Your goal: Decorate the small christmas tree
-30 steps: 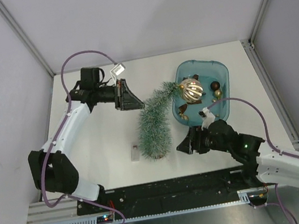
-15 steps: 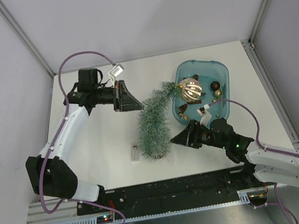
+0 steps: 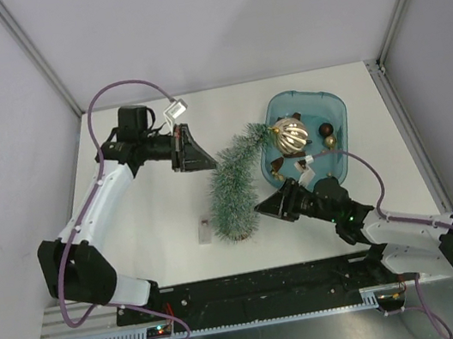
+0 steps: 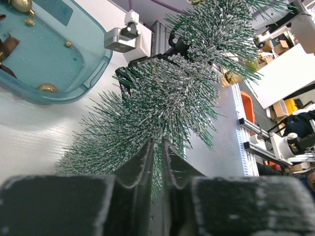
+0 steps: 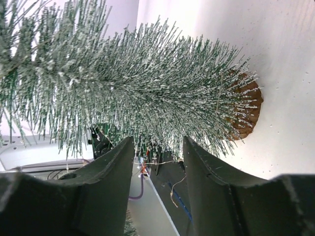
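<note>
The small christmas tree point(image 3: 232, 193) stands bent over on its wooden disc base point(image 5: 247, 112), its tip over the blue tray point(image 3: 333, 104). My left gripper point(image 3: 212, 162) is shut on bristles of the tree's upper half; in the left wrist view the bristles point(image 4: 170, 93) run between the closed fingers point(image 4: 140, 164). My right gripper point(image 3: 259, 210) is open right beside the tree's lower part. In the right wrist view the tree point(image 5: 138, 93) lies across the front of the two spread fingers point(image 5: 204, 162), and a thin gold thread point(image 5: 167, 162) shows between them.
A large gold ball point(image 3: 292, 134) hangs from the tree's tip over the tray, which holds a dark red ball point(image 3: 325, 129) and small gold balls point(image 3: 329, 143). A small pale object point(image 3: 204, 230) lies on the white table left of the tree base. Grey walls close in the table on three sides.
My right gripper has moved left, up to the tree's lower part. My left gripper stays shut on the tree and has shifted only slightly.
</note>
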Robot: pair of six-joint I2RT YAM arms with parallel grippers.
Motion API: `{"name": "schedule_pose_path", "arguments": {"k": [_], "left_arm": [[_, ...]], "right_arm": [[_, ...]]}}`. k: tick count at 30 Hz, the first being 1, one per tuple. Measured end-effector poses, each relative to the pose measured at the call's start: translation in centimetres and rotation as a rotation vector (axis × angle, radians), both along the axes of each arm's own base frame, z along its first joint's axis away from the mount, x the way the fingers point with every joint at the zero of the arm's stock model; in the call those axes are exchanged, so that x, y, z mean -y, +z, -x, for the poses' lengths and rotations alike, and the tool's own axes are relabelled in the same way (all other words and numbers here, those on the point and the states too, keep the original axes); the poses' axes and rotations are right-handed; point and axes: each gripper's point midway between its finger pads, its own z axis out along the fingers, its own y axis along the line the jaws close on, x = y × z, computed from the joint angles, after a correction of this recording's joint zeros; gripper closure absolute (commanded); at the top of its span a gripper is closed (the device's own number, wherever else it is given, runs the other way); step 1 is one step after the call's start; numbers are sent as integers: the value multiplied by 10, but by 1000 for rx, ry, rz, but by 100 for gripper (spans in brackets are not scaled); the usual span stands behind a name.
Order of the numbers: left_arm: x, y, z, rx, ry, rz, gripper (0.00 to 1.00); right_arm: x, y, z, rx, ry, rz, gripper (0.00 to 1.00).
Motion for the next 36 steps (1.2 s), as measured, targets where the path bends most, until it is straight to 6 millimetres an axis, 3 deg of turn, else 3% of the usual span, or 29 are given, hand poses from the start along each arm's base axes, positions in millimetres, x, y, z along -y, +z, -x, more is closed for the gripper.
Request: {"name": "schedule_pose_path", "arguments": {"k": [5, 12, 18, 25, 32, 36], "left_arm": [[0, -1, 1, -9, 2, -2, 31], [-3, 3, 2, 0, 16, -3, 14], [-19, 20, 1, 61, 67, 18, 8], [-26, 20, -7, 58, 96, 16, 4], [-20, 11, -34, 5, 95, 5, 9], [-14, 6, -50, -43, 91, 0, 17]], "right_arm": [[-5, -5, -2, -14, 12, 3, 62], [-6, 3, -8, 4, 9, -16, 71], [-8, 8, -14, 11, 8, -26, 74], [-10, 5, -15, 1, 19, -22, 81], [-11, 6, -15, 4, 22, -25, 90], [-11, 7, -15, 5, 23, -26, 94]]}}
